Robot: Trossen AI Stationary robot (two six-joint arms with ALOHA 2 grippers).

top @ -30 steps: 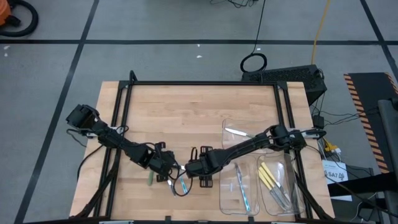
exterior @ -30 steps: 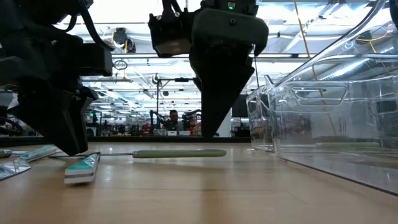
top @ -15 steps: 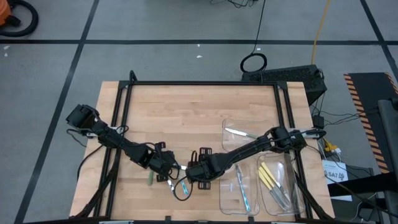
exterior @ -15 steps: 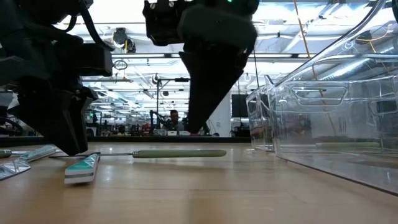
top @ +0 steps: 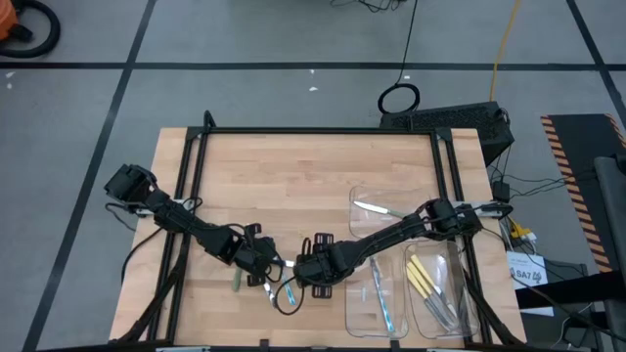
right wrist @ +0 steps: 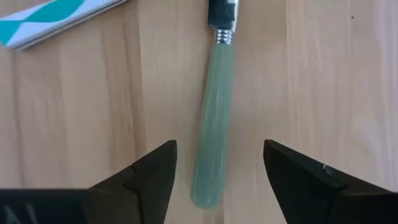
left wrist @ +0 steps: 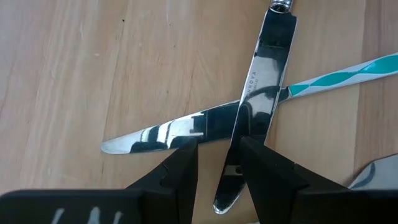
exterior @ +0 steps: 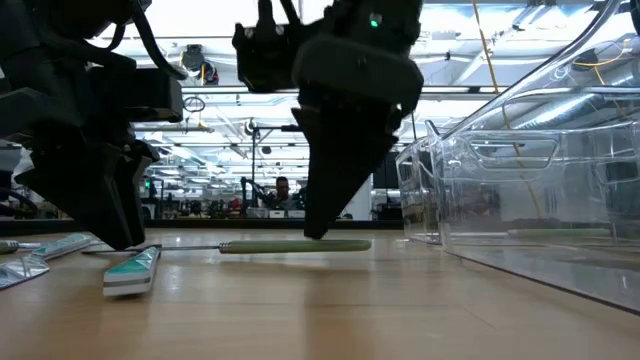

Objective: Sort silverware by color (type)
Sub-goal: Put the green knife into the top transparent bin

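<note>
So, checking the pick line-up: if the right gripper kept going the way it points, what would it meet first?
Most likely the pale green knife handle: it lies centred between the open fingers of the right gripper, on the wooden table.

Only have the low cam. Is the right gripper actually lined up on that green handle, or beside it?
Observer: Lined up. In the right wrist view the right gripper is open with the green handle between its fingers, bare wood showing on both sides.
Operator: What is under the left one?
Observer: The left wrist view shows the left gripper over two crossed blades: a striped-handled knife and a second blade lying on top of it.
Operator: Anything sorted already?
Observer: From above, yellow-handled pieces lie together in the tray nearest the right table edge.
</note>
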